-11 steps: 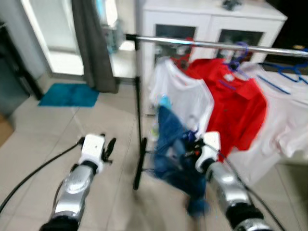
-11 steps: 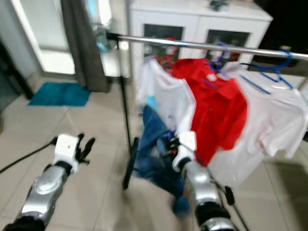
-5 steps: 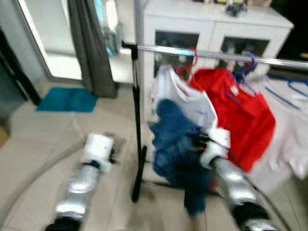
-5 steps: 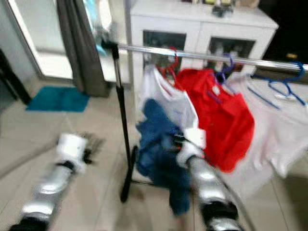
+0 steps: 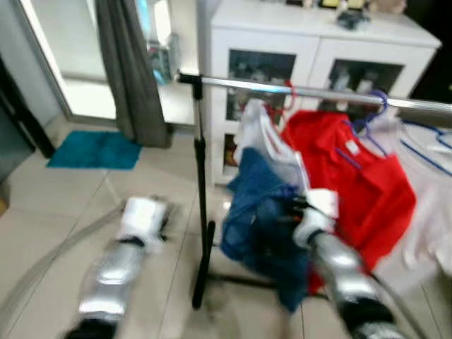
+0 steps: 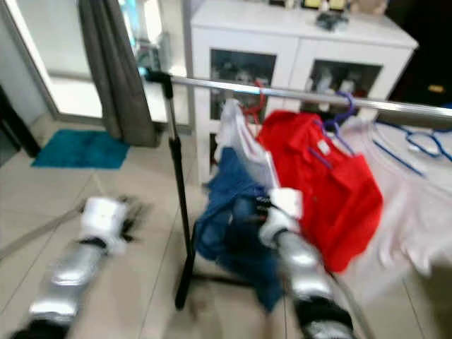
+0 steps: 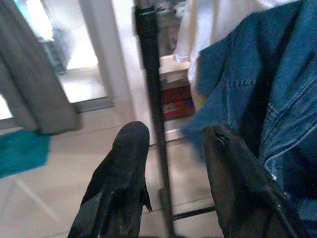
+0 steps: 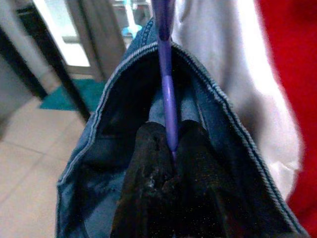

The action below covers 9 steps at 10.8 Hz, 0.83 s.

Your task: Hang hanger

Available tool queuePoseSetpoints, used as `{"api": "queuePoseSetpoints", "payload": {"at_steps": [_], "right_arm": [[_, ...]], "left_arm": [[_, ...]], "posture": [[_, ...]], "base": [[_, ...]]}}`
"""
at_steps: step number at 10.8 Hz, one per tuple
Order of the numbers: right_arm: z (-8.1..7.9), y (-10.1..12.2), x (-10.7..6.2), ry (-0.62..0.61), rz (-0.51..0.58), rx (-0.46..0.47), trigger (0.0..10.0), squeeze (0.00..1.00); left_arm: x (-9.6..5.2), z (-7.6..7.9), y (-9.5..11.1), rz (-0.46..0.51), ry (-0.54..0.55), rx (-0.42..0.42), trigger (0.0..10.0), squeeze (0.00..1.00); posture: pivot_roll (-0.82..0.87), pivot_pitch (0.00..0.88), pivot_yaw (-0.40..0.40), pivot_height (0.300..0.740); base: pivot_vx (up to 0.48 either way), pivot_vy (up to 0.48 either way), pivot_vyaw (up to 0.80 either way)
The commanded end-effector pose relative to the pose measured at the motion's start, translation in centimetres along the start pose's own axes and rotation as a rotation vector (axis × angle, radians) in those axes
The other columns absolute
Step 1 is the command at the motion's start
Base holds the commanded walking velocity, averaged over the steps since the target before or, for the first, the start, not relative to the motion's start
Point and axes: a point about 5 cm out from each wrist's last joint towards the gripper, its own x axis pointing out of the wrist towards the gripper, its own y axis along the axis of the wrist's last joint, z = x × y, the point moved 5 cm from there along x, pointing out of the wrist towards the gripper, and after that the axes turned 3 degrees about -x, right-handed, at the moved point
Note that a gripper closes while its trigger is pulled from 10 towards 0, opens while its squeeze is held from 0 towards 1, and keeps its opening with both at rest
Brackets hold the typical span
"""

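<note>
Rail [image 5: 332, 93]: 3 shirts, 1 jacket [image 5: 258, 219].

- Daylight floods in through the glass door [image 5: 85, 56], which is blown out to white.
- Both eye views are smeared by motion blur, worst on the arms.
- The white cabinet [image 6: 296, 42] glares softly.
- The wrist views are sharper, with dark foregrounds.

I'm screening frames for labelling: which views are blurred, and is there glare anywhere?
Both eye views are motion-blurred, the left arm worst; the bright doorway washes out. Left wrist view: sharp rack pole, soft denim jacket. Right wrist view: crisp purple hanger, the right tool shut on it.
</note>
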Motion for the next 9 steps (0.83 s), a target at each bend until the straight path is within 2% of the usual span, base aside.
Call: {"api": "queuePoseSetpoints", "payload": {"at_steps": [1, 5, 7, 9], "right_arm": [[-0.9, 1.8, 0.7, 0.024, 0.059, 0.008, 10.0, 0.0], [-1.3, 1.9, 0.7, 0.045, 0.063, 0.046, 10.0, 0.0], [-1.7, 2.9, 0.8, 0.058, 0.089, 0.024, 10.0, 0.0], [-1.9, 4.4, 1.3, 0.052, 0.109, 0.003, 10.0, 0.0]], "left_arm": [[-0.2, -1.4, 0.6, 0.011, 0.028, 0.025, 10.0, 0.0], [-0.1, -1.2, 0.6, 0.009, 0.022, 0.022, 10.0, 0.0], [-0.3, -1.1, 1.3, 0.041, -0.003, 0.01, 10.0, 0.0], [-0.4, -0.7, 2.2, 0.066, -0.066, 0.034, 10.0, 0.0]], "posture": [[0.12, 0.0, -0.034, 0.74], [0.12, 0.0, -0.032, 0.74], [0.12, 0.0, -0.032, 0.74], [0.12, 0.0, -0.028, 0.74]], "base": [[0.379, 0.0, 0.0], [0.373, 0.0, 0.0], [0.0, 0.0, 0.0], [0.0, 0.0, 0.0]]}}
